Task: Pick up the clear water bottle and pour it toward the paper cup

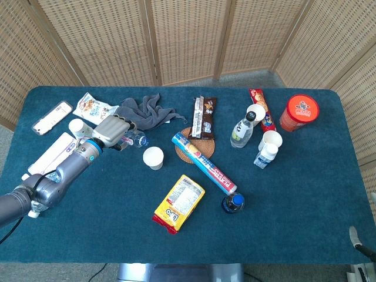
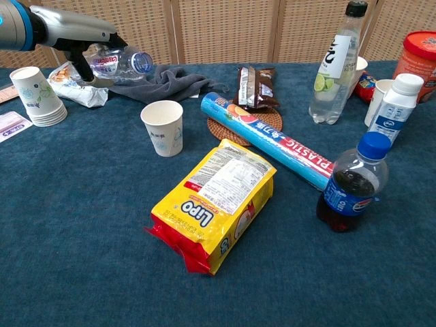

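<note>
My left hand [image 1: 111, 131] [image 2: 78, 33] grips the clear water bottle [image 2: 121, 63] [image 1: 134, 140] and holds it above the table, tipped nearly on its side. Its blue-capped neck points right and slightly down, toward the paper cup [image 2: 163, 127] [image 1: 154, 157]. The cup stands upright on the blue cloth, lower and to the right of the bottle's mouth, apart from it. No water can be made out leaving the bottle. My right hand shows only at the lower right edge of the head view.
A grey towel [image 2: 160, 80] lies behind the cup and a stack of paper cups [image 2: 34, 95] stands at the left. A yellow Lipo packet [image 2: 214, 201], a blue plastic-wrap roll [image 2: 276, 138], a cola bottle [image 2: 351, 182] and a tall lime drink bottle [image 2: 334, 65] fill the middle and right.
</note>
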`<state>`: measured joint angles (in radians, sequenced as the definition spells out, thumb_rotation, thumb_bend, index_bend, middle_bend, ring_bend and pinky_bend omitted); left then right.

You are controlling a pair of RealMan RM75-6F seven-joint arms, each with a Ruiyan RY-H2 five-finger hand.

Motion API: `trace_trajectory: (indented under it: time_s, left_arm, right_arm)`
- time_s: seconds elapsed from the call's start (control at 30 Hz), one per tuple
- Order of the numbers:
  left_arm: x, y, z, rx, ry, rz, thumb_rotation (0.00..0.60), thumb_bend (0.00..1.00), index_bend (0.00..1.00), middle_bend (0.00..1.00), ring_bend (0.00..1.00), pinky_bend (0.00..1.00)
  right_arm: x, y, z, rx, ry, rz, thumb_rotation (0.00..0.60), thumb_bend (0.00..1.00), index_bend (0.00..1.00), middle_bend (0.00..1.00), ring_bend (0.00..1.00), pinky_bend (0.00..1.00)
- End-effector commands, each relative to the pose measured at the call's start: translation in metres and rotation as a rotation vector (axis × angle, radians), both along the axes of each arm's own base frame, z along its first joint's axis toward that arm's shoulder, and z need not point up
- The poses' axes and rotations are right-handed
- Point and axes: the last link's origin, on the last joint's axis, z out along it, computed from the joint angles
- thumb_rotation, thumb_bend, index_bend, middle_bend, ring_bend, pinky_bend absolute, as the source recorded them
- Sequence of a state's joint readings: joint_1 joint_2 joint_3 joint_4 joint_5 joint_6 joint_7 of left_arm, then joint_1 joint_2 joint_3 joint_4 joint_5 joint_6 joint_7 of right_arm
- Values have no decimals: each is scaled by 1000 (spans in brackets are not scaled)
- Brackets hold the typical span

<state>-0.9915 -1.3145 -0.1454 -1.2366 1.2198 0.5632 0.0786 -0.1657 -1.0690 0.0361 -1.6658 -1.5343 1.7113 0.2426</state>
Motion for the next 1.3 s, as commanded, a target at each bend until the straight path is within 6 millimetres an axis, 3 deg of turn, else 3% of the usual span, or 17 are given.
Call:
trace_trajectory:
  time_s: [0.03,1.3]
  left_arm:
    - [0,0,1,2,37,-18,600,549,412,386,380,392]
    - [20,3,-9,-45,247,-100,600,556,428,391,375,376]
  right_arm:
    - [0,0,0,-1,-2,0,600,415,0,50,0,0]
    - [-4,5,-1,-12,-16,-12,600,415,0,50,0,0]
